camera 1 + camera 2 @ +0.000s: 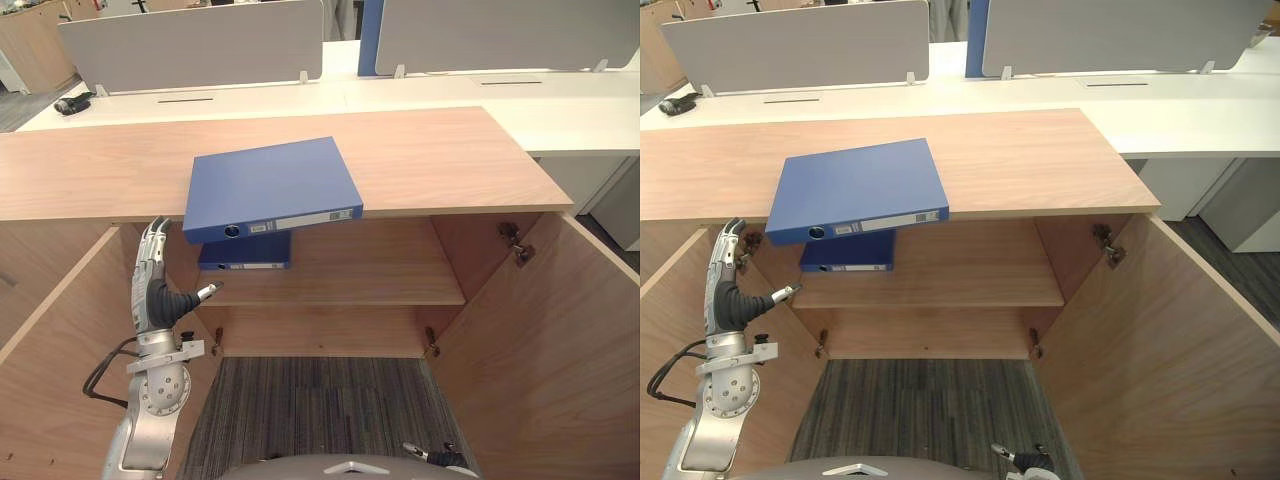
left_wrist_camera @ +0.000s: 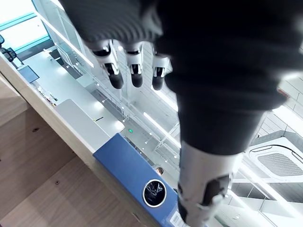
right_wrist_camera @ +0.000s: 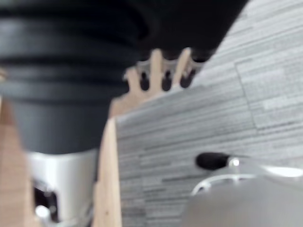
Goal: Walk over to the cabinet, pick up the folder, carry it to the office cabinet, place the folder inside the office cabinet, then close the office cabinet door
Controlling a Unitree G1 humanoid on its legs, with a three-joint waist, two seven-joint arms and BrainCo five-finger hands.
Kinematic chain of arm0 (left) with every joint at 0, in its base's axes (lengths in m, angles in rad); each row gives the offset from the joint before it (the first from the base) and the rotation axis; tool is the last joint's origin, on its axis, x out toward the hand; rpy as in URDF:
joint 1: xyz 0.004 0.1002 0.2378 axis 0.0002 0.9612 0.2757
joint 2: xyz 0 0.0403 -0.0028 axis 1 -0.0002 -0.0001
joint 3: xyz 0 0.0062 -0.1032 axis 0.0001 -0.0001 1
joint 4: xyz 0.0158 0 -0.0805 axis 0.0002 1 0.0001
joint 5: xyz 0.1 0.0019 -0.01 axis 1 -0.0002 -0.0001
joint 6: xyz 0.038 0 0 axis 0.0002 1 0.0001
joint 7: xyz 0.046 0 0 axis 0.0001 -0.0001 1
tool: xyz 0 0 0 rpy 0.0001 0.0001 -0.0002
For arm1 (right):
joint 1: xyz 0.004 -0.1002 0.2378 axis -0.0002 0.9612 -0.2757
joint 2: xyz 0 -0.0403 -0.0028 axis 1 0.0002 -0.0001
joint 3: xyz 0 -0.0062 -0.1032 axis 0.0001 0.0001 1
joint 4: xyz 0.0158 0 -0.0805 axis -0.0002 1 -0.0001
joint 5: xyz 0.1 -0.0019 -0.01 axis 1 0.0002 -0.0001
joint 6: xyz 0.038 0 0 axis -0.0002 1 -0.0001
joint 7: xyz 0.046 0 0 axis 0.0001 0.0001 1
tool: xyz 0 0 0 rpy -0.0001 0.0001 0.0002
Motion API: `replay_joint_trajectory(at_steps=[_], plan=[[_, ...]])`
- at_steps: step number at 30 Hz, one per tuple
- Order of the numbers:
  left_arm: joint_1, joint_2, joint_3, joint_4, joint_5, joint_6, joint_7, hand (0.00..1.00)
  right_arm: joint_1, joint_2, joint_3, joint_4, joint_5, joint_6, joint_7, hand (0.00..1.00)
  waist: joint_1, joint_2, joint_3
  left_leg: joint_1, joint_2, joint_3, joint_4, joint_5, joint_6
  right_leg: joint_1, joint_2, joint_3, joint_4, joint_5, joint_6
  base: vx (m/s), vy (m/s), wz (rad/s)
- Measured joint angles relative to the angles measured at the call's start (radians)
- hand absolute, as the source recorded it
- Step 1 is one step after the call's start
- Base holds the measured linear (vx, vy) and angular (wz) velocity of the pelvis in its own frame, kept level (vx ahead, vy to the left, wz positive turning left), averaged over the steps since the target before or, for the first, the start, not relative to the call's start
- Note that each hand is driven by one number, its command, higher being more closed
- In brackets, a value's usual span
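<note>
A blue folder (image 1: 268, 187) lies on the wooden cabinet top (image 1: 440, 160), overhanging its open front and not yet picked up. The left hand (image 1: 152, 290) is raised just beneath it, empty, fingers straight. The right hand (image 3: 165, 82) hangs low, open and empty. Carrying, placing and closing the door all remain.

Bright, even light from overhead, pretty soft all round. Glowing ceiling light strips (image 2: 71, 47) straight past the left hand (image 2: 135, 71), pale and washed out. Soft shade inside the cabinet (image 1: 340, 255) just beyond the hand, darkest right under the top board (image 1: 430, 160). Slightly glary white desk (image 1: 570, 115) way behind that.
</note>
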Motion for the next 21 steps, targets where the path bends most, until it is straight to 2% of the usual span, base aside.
replay_joint_trajectory(at_steps=[8,15,21], plan=[[-0.001,0.041,-0.005,0.000,0.013,0.004,-0.001,0.00,-0.004,0.004,0.020,0.001,-0.019,0.000,0.000,0.00,-0.003,-0.021,0.000,-0.002,-0.002,0.001,0.002,-0.001,0.003,0.002,-0.001,0.001,-0.007,0.004,0.007,0.00,0.000,0.00],[-0.042,0.113,-0.031,0.003,0.154,0.028,-0.011,0.00,-0.008,0.004,0.020,0.001,-0.021,0.000,0.002,0.00,-0.017,-0.017,-0.001,0.000,-0.002,0.001,0.005,-0.002,0.003,0.007,0.001,0.000,-0.012,0.010,0.006,0.00,0.000,0.00],[-0.115,0.149,-0.069,0.043,0.222,0.042,-0.021,0.00,-0.005,0.002,0.020,0.001,-0.029,0.000,0.003,0.00,-0.028,-0.016,-0.001,0.001,-0.002,0.003,0.000,-0.002,0.003,0.008,0.001,0.002,-0.019,0.009,-0.001,-0.02,-0.011,-0.01]])
